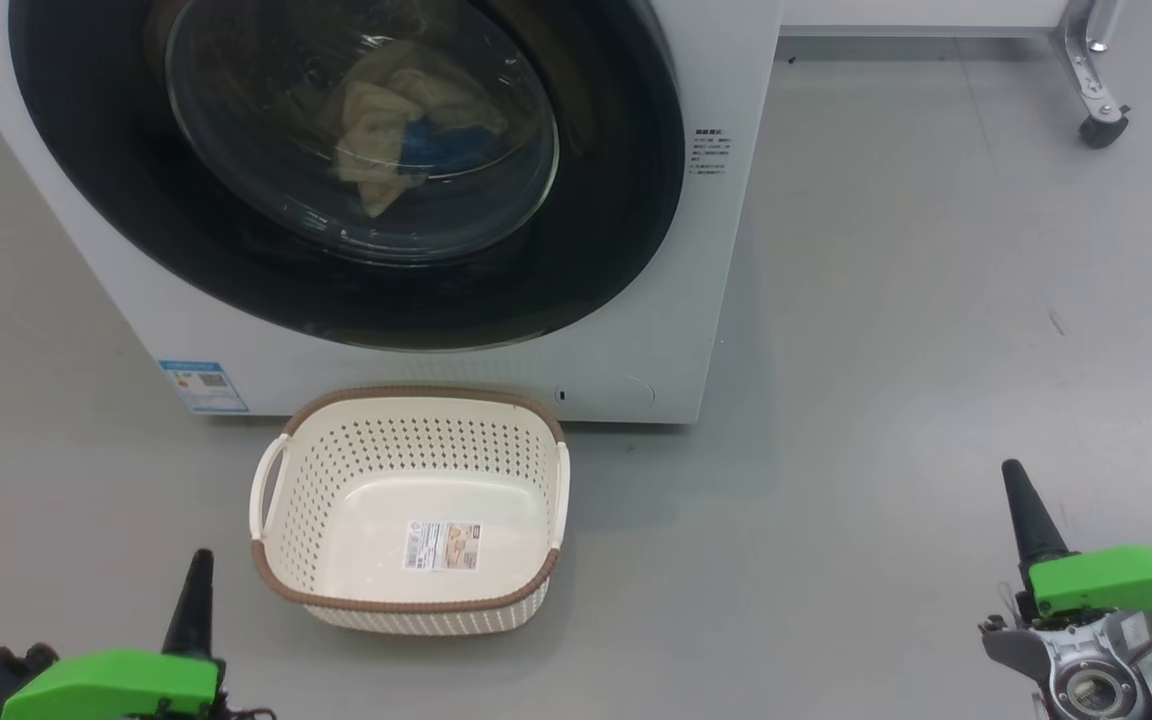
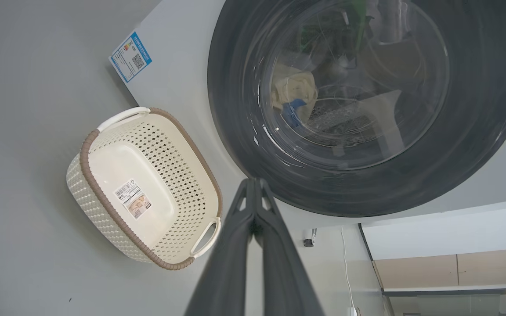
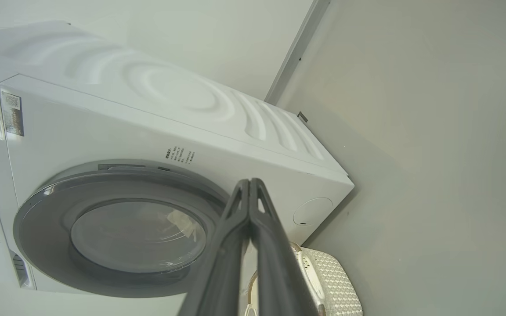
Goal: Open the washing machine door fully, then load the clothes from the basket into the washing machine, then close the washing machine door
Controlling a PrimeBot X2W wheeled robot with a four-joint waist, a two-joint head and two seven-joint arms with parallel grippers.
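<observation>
Our left gripper (image 1: 200,575) sits low on our left and our right gripper (image 1: 1018,485) sits low on our right. Both have their two dark fingers pressed together, and they hold nothing. The washing machine (image 1: 636,340) stands in front of us, and the washing machine door (image 1: 616,200) is shut flat against it. Through the glass we can see the clothes (image 1: 396,130) lying inside the drum, pale yellow with a bit of blue. The basket (image 1: 406,605) sits on the grey floor (image 1: 886,350) just in front of the machine, and there is nothing in it but its label. So we think the job looks done. If the door needs one more push, it lies ahead of us and higher up than both grippers. It is more on our left side, so our left gripper is the nearer one. The basket is also close to our left gripper and well apart from our right one. Its white handles are at its left and right ends, so its long side runs across us. The basket label (image 1: 443,545) has a barcode and a small picture. A blue sticker (image 1: 203,386) low on the machine has a square code on it. Some small print (image 1: 708,152) beside the door is too tiny to read.
</observation>
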